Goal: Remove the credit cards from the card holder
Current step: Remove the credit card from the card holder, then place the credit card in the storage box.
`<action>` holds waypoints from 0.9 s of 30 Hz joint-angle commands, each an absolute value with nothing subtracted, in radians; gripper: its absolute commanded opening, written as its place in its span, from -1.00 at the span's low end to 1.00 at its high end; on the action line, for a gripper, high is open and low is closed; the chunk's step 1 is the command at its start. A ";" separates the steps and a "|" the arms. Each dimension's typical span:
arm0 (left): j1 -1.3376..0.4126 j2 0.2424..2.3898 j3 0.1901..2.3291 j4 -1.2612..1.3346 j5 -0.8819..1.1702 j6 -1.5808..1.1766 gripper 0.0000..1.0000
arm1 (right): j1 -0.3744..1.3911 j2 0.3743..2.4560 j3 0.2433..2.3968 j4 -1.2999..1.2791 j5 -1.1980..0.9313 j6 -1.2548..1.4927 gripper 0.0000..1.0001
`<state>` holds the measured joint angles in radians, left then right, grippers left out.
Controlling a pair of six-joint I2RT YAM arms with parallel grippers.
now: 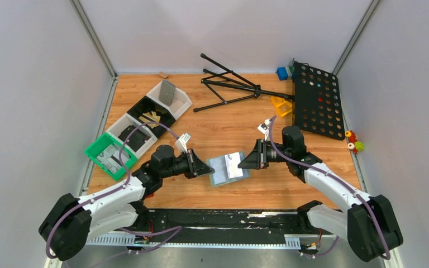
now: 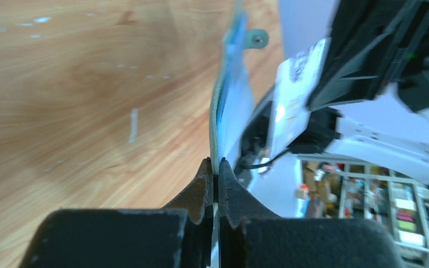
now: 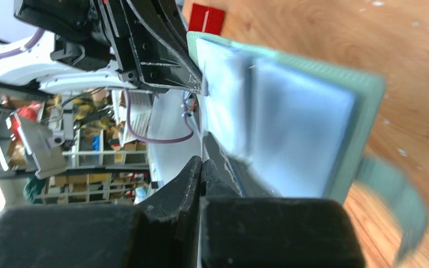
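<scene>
Holder (image 1: 222,173): held open by the left claw, over the table (image 1: 229,123) close to the middle of its near edge. It is lifted off the wood.
Left claw (image 1: 208,168): clenched on the holder's left edge, the thin cover pinched between the fingertips.
Right claw (image 1: 241,161): jaws pressed together, seemingly on the right edge of a whitish card (image 1: 234,165). The bite itself is blurred in the wrist view.
Card: held up clear of the holder, out of its sleeve.
Step in hand: the card has already been drawn out.
How it is best done: the card should be carried to the right, away from the left claw. The left grip should be held firm. A slow move is advised, since little of the card is gripped.
Risk: the card may slip free.
Other cards: none can be counted through the sleeves.
</scene>
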<state>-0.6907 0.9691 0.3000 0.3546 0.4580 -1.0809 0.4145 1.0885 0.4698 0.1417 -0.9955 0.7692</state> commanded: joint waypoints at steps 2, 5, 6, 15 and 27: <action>-0.688 1.015 0.365 0.123 0.313 -0.918 -0.94 | 0.377 1.038 0.584 -0.192 -0.861 0.524 -1.00; -0.687 1.053 0.380 0.061 0.260 -0.861 -0.68 | 0.377 1.036 0.580 -0.182 -0.859 0.525 -1.00; -0.687 1.062 0.385 0.042 0.245 -0.848 -0.51 | 0.377 1.037 0.579 -0.181 -0.858 0.526 -1.00; -0.689 0.821 0.467 -0.220 0.122 -0.764 0.53 | 0.378 1.038 0.567 -0.059 -0.924 0.603 -1.00; -0.721 0.814 0.394 0.381 0.483 -1.008 0.24 | 0.494 1.038 0.592 0.208 -0.987 0.798 -1.00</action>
